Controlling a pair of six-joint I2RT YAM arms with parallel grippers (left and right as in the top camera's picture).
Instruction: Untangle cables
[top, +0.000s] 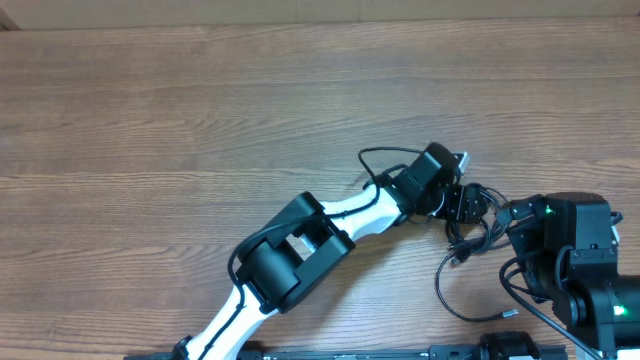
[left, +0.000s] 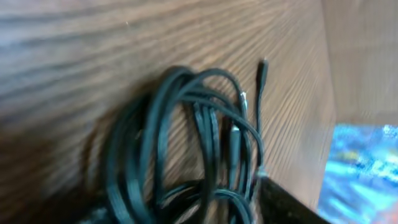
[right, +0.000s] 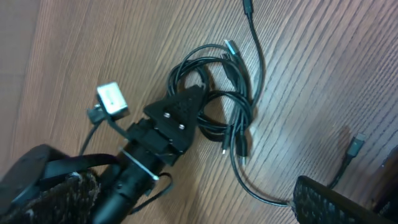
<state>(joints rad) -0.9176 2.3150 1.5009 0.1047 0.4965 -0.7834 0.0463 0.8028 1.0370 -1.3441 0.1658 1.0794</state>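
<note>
- The black left pincer (right: 189, 99) sits tip-down on the small bundle of thin black rubbery cables (left: 211, 124). I cannot tell whether its jaws are apart or nipping a strand.
- The cords look light, limp and likely slippery; take one outer loop beside the tips, not the knot.
- Beyond the bundle, the black right pincer (top: 498, 214) stands spread and empty.

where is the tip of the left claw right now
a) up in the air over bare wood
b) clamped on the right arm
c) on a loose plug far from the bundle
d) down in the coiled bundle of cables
d: the right wrist view shows the left claw with its tip down among the loops of the bundle of cables, which lies on the table.
</note>
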